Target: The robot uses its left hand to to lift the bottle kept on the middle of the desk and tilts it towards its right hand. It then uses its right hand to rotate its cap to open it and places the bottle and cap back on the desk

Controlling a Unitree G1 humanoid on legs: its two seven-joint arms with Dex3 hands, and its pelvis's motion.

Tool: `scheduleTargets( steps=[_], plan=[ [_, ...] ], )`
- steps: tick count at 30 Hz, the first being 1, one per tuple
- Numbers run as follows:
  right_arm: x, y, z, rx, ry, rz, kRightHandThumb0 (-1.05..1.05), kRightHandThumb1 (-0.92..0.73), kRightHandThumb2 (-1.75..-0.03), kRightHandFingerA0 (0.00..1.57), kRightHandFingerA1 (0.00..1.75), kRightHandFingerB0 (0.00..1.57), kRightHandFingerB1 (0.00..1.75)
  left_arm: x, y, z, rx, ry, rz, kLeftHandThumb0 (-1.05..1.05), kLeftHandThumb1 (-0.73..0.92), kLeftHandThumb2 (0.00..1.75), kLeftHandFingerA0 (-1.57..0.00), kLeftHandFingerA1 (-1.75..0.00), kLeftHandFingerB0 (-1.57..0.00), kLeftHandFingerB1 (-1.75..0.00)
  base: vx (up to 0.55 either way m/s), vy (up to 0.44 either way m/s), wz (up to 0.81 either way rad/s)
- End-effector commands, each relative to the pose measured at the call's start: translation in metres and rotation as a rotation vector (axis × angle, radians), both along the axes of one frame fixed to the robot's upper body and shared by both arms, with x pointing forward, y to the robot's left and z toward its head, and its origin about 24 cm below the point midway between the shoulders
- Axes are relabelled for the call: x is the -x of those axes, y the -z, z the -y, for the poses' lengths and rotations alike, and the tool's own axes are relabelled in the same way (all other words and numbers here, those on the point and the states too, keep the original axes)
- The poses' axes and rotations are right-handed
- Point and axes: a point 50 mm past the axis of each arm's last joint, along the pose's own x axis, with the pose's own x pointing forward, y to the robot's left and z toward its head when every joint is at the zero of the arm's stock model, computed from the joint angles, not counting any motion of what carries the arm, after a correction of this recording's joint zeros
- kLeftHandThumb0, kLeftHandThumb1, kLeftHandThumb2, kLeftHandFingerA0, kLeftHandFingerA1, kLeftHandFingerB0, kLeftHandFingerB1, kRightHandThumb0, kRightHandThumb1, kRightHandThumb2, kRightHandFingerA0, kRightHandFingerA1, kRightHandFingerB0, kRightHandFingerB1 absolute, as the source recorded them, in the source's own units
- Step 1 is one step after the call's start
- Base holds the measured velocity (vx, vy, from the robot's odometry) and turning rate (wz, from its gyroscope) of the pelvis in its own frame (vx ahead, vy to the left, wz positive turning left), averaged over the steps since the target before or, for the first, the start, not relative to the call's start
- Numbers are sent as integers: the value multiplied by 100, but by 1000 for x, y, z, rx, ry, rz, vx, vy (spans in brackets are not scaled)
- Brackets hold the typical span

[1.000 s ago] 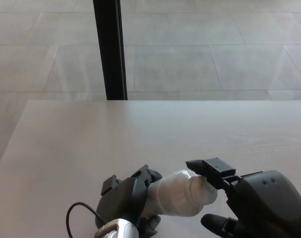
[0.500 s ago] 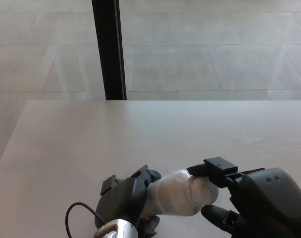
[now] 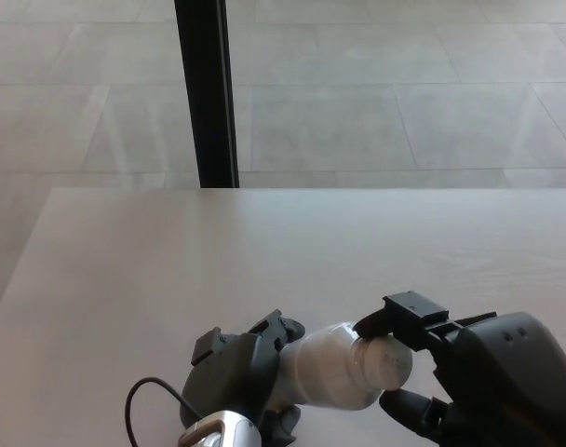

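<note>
A: What lay around the bottle?

B: The desk (image 3: 264, 242) spread pale and bare on all sides of the bottle (image 3: 331, 366), which hung tilted above the desk's near edge, its neck pointing toward the robot's right.

A: And the hands?

B: The right hand (image 3: 469, 372) sat just right of the bottle. A second earlier its fingers stood apart beside the neck; now they had closed round the cap (image 3: 387, 358), one finger above it and one below. The left hand (image 3: 241, 372), at the bottle's other end, kept its fingers wrapped about the body.

A: What did that mean?

B: I'd judge lifting and tilting were done and the twist was beginning; the cap was still on.
</note>
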Motion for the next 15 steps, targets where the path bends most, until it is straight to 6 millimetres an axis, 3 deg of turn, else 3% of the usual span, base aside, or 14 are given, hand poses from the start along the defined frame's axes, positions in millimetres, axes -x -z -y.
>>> scheduleTargets(
  steps=[1, 5, 8, 9, 10, 11, 12, 13, 14, 15],
  plan=[
    [1, -8, -6, 39, -109, 193, -48, -57, -105, 122, 136, 79, 106, 12, 29, -13, -50, -40, -174, 10, 81, 70, -65, -114, -57, -71, 0, 0, 0],
    [0, -8, -11, 77, -190, 262, -50, -50, -98, 125, 138, 78, 101, 13, 29, -13, -27, -51, -174, 10, 81, 71, -64, -116, -57, -80, 0, 0, 0],
    [0, -8, -15, 149, -255, 313, -53, -50, -99, 119, 136, 78, 105, 15, 28, -14, -42, -18, -140, 9, 75, 71, -60, -98, -56, -68, 0, 0, 0],
    [0, -9, -18, 152, -279, 331, -49, -67, -79, 94, 175, 76, 129, 15, 28, -14, -48, -20, -150, 4, 75, 71, -59, -96, -54, -64, 0, 0, 0],
    [0, -9, -20, 148, -306, 359, -47, -67, -81, 98, 175, 74, 129, 14, 28, -14, -53, -33, -180, 1, 65, 93, -54, -79, -37, -60, 0, 0, 0],
    [0, -9, -21, 146, -320, 372, -46, -62, -86, 99, 175, 77, 129, 14, 28, -14, -49, -40, -188, 1, 84, 66, -58, -86, -45, -58, 0, 0, 0],
    [0, -10, -21, 146, -329, 379, -46, -62, -86, 99, 175, 77, 129, 15, 28, -14, -42, -43, -185, 1, 84, 66, -58, -86, -45, -58, 0, 0, 0],
    [0, -11, -22, 162, -355, 405, -44, -57, -92, 99, 175, 75, 131, 15, 28, -15, -41, -42, -186, 2, 63, 95, -51, -76, -33, -60, 0, 0, 0],
    [0, -13, -21, 183, -386, 432, -43, -57, -88, 96, 175, 74, 125, 15, 28, -14, -33, -40, -190, 0, 86, 65, -55, -88, -43, -60, 0, 0, 0],
    [1, -14, -20, 189, -396, 440, -43, -57, -88, 96, 175, 74, 125, 15, 29, -14, -29, -39, -191, 0, 86, 65, -55, -88, -43, -60, 0, 0, 0]
  ],
)
